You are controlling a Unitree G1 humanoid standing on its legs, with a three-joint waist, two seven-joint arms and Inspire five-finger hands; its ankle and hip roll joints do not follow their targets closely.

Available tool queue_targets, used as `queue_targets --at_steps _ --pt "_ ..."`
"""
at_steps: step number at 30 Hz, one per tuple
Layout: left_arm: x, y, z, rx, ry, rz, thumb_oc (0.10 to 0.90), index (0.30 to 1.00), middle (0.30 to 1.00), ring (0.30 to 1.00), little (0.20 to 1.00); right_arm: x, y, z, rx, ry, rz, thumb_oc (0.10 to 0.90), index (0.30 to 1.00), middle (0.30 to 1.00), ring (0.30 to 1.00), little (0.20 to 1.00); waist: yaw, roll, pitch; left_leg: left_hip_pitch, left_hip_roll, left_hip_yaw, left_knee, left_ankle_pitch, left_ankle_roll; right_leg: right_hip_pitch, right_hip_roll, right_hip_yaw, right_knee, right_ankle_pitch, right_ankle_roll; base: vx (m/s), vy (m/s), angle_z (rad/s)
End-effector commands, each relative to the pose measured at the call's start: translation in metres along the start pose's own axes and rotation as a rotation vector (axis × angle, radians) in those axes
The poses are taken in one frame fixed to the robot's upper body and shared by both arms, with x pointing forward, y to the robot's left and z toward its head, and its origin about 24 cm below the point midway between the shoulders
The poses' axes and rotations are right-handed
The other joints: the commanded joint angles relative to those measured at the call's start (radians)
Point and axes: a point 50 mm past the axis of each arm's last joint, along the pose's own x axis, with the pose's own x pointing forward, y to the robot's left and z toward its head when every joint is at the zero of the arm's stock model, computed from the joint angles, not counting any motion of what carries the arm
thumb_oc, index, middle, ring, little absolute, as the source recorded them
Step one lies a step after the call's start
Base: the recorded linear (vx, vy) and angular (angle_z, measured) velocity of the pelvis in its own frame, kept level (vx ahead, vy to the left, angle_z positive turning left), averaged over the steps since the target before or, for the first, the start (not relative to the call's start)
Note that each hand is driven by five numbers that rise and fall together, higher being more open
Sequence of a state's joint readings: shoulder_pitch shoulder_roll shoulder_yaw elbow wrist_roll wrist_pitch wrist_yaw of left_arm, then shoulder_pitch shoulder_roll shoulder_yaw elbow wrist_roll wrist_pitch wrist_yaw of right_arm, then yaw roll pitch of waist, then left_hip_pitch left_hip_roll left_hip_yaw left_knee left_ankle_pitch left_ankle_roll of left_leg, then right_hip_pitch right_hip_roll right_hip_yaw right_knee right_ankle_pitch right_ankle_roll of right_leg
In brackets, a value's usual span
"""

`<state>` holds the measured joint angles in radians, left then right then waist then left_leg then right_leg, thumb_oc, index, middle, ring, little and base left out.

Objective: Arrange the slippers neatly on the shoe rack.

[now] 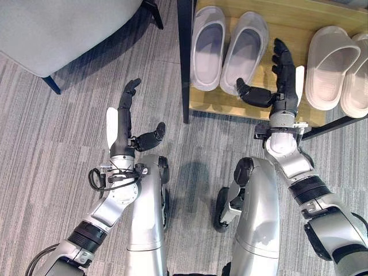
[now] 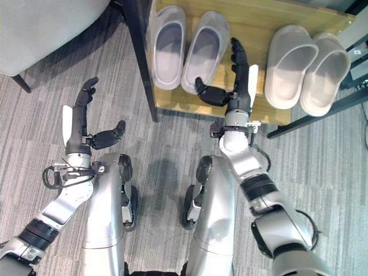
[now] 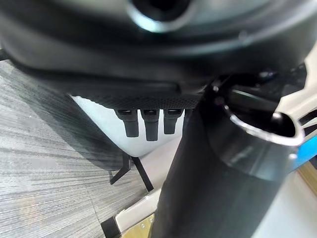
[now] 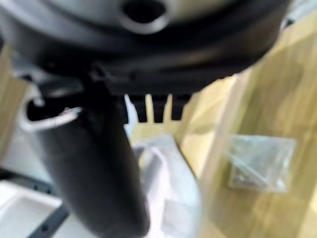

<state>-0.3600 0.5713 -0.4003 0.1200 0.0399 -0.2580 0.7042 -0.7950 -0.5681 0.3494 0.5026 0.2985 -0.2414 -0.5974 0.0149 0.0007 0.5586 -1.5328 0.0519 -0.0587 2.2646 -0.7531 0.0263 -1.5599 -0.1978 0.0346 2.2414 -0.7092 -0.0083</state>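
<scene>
Two slipper pairs sit on the shoe rack (image 1: 270, 23): grey slippers (image 1: 229, 50) left, white slippers (image 1: 339, 68) right. The right robot hand (image 1: 280, 80) hovers spread between them, likely for nudging; the left robot hand (image 1: 127, 123) waits spread over carpet.

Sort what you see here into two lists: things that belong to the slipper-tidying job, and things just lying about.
Job: grey slippers; white slippers; shoe rack; right hand, open, over the rack by the grey pair; left hand, open, over the carpet.

Lying about: chair; small plastic bag on the rack.
</scene>
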Motion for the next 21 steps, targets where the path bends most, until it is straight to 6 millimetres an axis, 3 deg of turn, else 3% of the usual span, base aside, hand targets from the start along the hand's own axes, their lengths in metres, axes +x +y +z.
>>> queue_targets --at_steps 1,7,21 --pt "-0.012 -0.015 0.014 -0.045 -0.080 -0.017 0.800 0.900 0.900 0.900 0.900 0.022 -0.022 0.049 0.122 -0.218 -0.168 0.800 0.900 0.900 0.900 0.900 0.046 -0.015 -0.039 -0.037 -0.036 -0.056 0.009 -0.052 0.017 -0.010 -0.006 0.032 0.034 -0.034 -0.024 0.00 0.000 0.00" --pt "-0.013 -0.017 0.017 -0.060 -0.097 -0.033 0.800 0.900 0.900 0.900 0.900 0.040 -0.028 0.053 0.118 -0.199 -0.230 0.800 0.900 0.900 0.900 0.900 0.058 -0.005 -0.039 -0.037 -0.035 -0.059 0.015 -0.053 0.016 -0.010 -0.005 0.030 0.041 -0.036 -0.023 0.00 0.000 0.00" --pt "-0.016 -0.023 0.019 -0.095 -0.102 -0.104 0.800 0.900 0.900 0.900 0.900 0.075 -0.020 0.077 0.199 -0.155 -0.179 0.800 0.900 0.900 0.900 0.900 0.100 0.002 -0.039 -0.037 -0.043 -0.065 0.019 -0.056 0.003 -0.010 -0.014 0.033 0.054 -0.036 -0.022 0.00 0.000 0.00"
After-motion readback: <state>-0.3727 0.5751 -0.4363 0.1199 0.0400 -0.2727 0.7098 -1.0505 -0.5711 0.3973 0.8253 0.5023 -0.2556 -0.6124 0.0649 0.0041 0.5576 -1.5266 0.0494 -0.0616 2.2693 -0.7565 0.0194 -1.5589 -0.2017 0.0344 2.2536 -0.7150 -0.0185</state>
